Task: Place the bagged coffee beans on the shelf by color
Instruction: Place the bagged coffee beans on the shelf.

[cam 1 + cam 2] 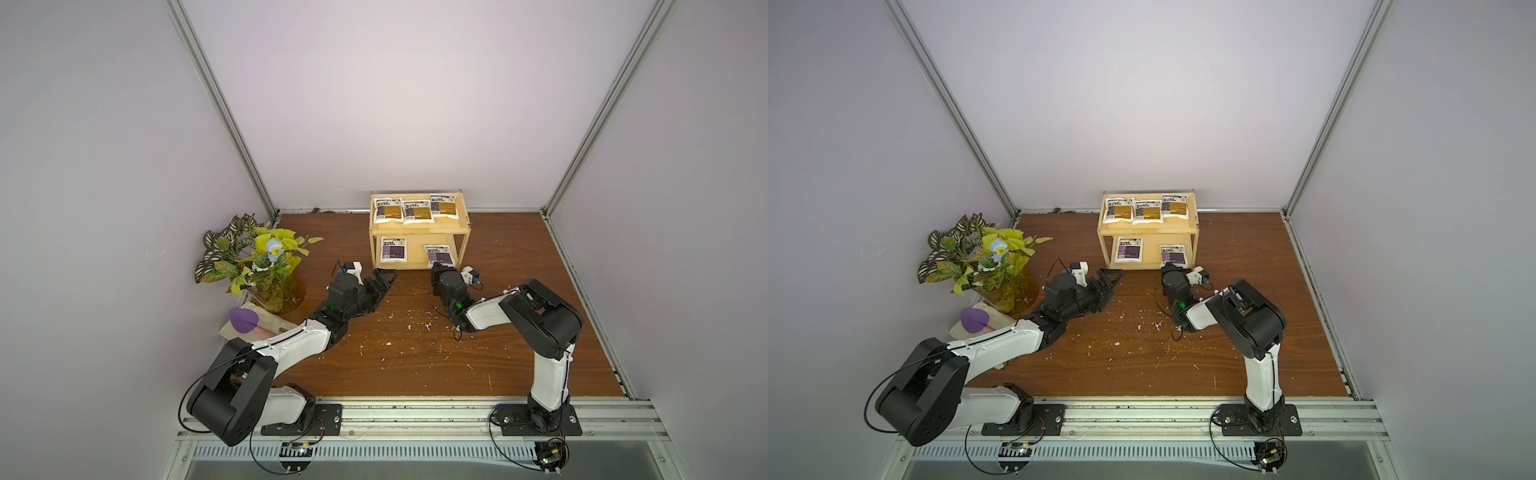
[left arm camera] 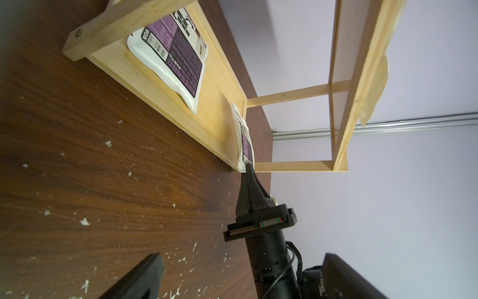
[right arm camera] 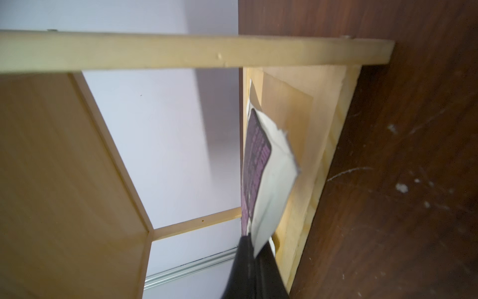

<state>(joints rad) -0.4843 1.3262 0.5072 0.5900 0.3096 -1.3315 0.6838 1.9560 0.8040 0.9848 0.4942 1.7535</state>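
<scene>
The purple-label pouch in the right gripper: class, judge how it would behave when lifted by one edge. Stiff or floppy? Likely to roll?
Probably floppy: the purple-label pouch curls where the right gripper pinches its edge. Likely light: that small pinch holds its near end up off the shelf. Unlikely to roll, being flat.

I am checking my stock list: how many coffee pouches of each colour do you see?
Orange-brown pouches: 3
Purple pouches: 2
Total: 5
</scene>
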